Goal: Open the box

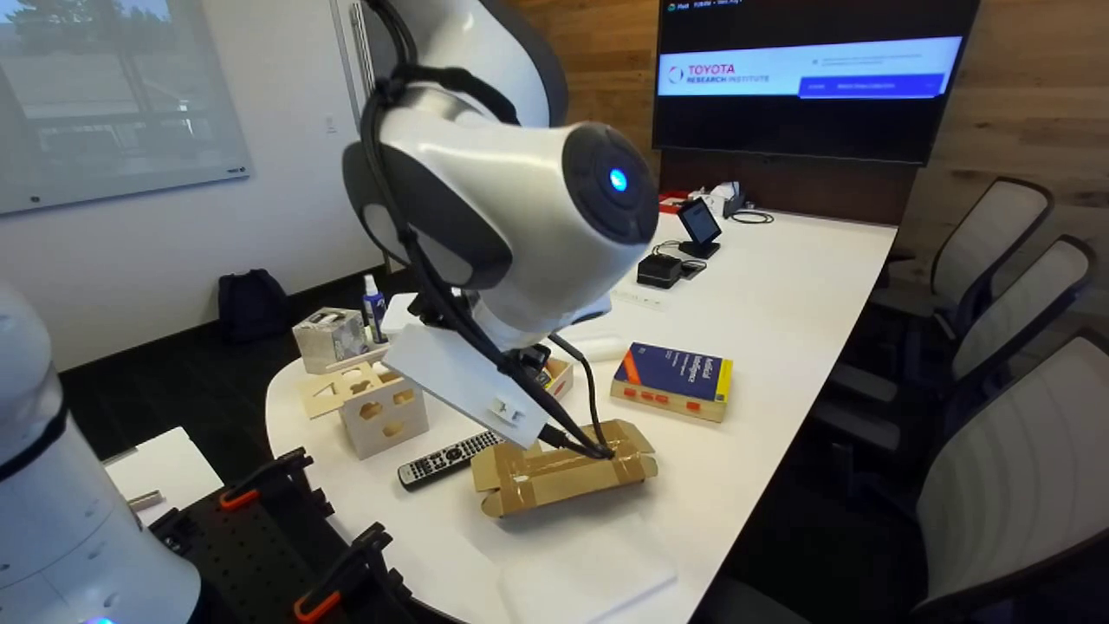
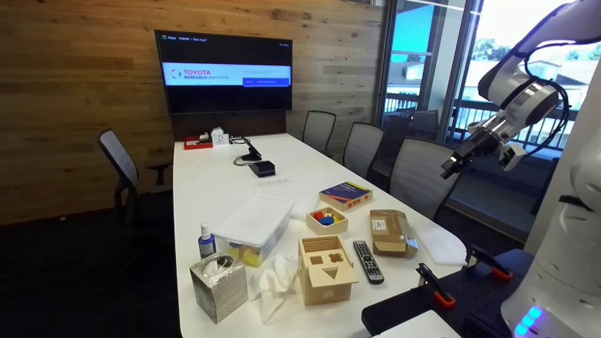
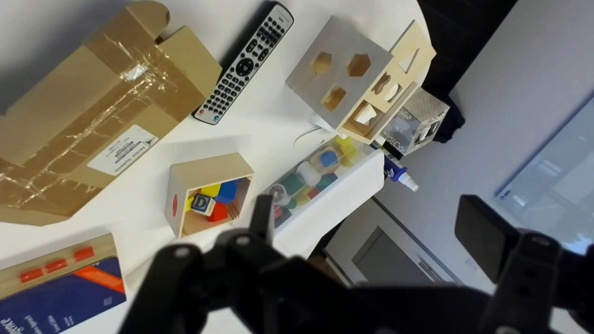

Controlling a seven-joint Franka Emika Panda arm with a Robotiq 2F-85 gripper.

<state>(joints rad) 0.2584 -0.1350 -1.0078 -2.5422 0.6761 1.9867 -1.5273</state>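
Note:
The box is a flat, oblong tan-brown carton lying on the white table. It shows in both exterior views (image 1: 567,485) (image 2: 396,227) and at the left of the wrist view (image 3: 60,125). Its upper face bears clear tape and a white label; loose flaps stick out at an end. The lid looks closed, and no contents show. My gripper (image 2: 449,170) is raised in the air above the table's edge, apart from the box. In the wrist view, the gripper's fingers (image 3: 369,208) are wide apart with nothing between them. In an exterior view the arm hides the fingertips.
A remote (image 2: 368,262) lies beside the box. Close by are a thick blue book (image 2: 346,193), a block tray (image 2: 335,228), a wooden shape sorter (image 2: 327,295) and a lidded plastic bin (image 2: 256,220). A white pad (image 2: 439,241) lies at the table's edge.

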